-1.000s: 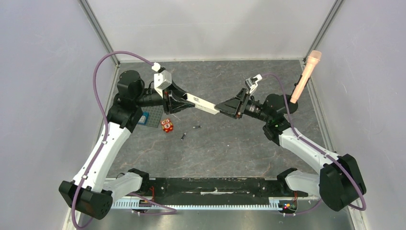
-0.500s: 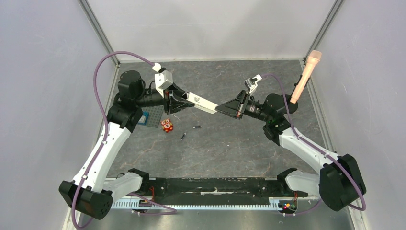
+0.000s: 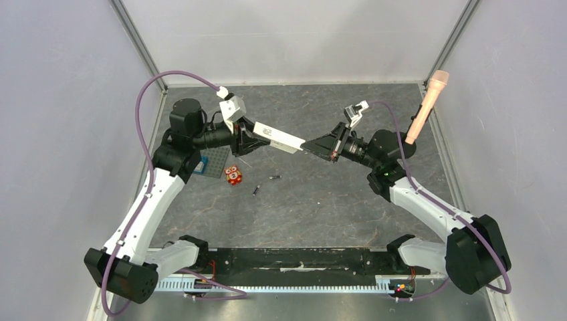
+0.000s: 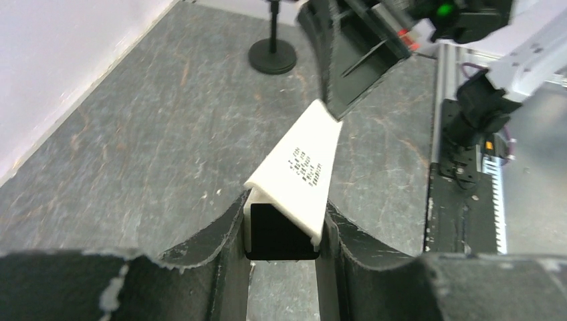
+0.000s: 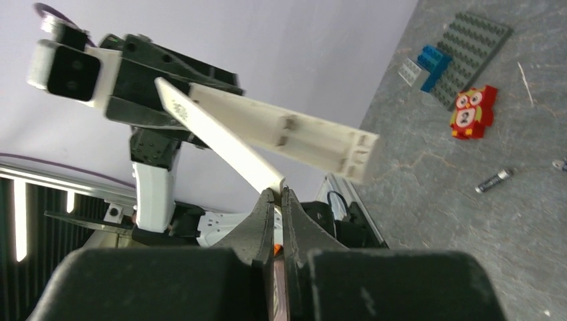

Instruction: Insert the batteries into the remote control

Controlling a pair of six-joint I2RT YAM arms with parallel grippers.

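My left gripper (image 3: 251,137) (image 4: 284,227) is shut on one end of the white remote control (image 3: 277,138) (image 4: 301,167), which it holds in the air, pointing at the right arm. Seen from the right wrist, the remote's body (image 5: 301,137) shows an open compartment. A thin white battery cover (image 5: 220,137) angles away from the body. My right gripper (image 3: 309,145) (image 5: 277,194) is shut on the tip of that cover. Two small dark batteries (image 3: 273,178) (image 3: 256,190) lie on the table below; one battery (image 5: 495,180) shows in the right wrist view.
A red-orange owl toy (image 3: 233,174) (image 5: 471,112) and a grey studded plate (image 3: 215,162) (image 5: 471,57) with blue bricks lie under the left arm. A pink microphone (image 3: 428,103) stands at the back right on a black base (image 4: 273,55).
My right gripper has shut on the far tip of the remote's cover. The left gripper has carried the remote slightly down and back.
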